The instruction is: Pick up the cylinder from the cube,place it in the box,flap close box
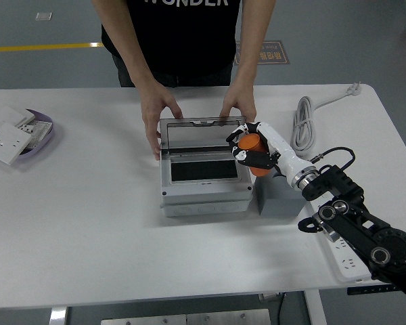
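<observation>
Grey workshop floor with a yellow line lies beyond the white counter (88,223). Right robot hand (249,145), white-shelled with black finger segments, is wrapped around the orange plastic cylinder (253,146), carrying it clear of the dark grey cube (279,200), which now sits below and behind the wrist. Cylinder hangs at the right rim of the grey plastic box (203,183), not yet over the dark rectangular opening just left of the robot hand.

Box's clear hinged lid (203,139) stands upright at the far side. A person across the counter has both hands on it, one hand (157,115) at the lid's left corner and the other hand (238,108) just beyond the robot hand. Judgement: this steadies the box and keeps the flap open so the opening is reachable.

Left robot hand is out of view.

Well to the robot hand's left, a lilac shallow bowl (46,139) holds white wall switch plates (7,143). A coiled white cable (303,122) lies just to the robot hand's right.

Remaining, as I read it: shift left, lower, release, then close the flap.
</observation>
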### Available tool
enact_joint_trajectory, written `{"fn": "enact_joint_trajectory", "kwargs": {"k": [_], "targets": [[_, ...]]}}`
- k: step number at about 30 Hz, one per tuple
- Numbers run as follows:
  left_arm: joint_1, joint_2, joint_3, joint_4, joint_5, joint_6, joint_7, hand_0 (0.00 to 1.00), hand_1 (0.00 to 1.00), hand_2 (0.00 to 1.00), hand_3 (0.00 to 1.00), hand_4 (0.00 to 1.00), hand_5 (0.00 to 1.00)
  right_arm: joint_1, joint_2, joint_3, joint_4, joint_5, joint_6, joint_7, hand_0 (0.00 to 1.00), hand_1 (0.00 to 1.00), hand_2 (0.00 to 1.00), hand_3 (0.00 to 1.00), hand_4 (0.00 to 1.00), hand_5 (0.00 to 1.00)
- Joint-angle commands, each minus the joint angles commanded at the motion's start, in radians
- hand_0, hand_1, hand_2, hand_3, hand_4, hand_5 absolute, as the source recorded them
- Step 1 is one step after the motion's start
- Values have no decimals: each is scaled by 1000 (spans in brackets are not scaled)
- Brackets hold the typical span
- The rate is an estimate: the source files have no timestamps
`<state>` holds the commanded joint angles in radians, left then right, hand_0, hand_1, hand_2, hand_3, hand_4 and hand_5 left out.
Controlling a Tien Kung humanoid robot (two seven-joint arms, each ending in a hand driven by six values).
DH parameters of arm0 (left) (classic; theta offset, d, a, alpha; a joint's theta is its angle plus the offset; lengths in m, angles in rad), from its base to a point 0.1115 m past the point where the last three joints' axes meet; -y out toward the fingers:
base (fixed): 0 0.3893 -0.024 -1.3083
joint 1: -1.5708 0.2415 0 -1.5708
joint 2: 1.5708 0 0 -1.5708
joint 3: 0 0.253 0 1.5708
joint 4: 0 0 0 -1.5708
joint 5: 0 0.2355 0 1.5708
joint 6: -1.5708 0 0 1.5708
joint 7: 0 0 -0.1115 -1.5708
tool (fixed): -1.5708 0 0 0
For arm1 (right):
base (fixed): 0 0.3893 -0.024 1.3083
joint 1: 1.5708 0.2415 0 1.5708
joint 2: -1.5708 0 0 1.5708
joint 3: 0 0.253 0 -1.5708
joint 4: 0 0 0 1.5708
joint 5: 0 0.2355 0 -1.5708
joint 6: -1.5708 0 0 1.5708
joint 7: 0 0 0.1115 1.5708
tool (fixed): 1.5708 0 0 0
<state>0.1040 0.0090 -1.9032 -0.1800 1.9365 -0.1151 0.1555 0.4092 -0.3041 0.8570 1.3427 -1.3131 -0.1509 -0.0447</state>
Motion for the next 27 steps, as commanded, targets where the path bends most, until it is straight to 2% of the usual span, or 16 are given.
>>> {"fn": "enact_joint_trajectory", "kwargs": {"k": [5,9,26,27], "targets": [[1,2,4,0,-6,1,2,599,644,614,656,713,144,76,-26,-68,-6,-104,37,-73,183,210,267,196,2,2],[1,3,7,0,-9,1,4,599,645,614,655,711,142,119,-44,-109,-2,-149,65,-104,192,213,270,200,2,2],[1,10,15,-6,-18,2,25,599,645,614,655,711,143,224,-75,-206,-5,-233,131,-159,208,225,279,223,2,2],[1,11,16,-7,-19,2,27,599,644,614,655,711,143,230,-74,-212,-10,-236,134,-162,226,237,287,254,2,2]]}}
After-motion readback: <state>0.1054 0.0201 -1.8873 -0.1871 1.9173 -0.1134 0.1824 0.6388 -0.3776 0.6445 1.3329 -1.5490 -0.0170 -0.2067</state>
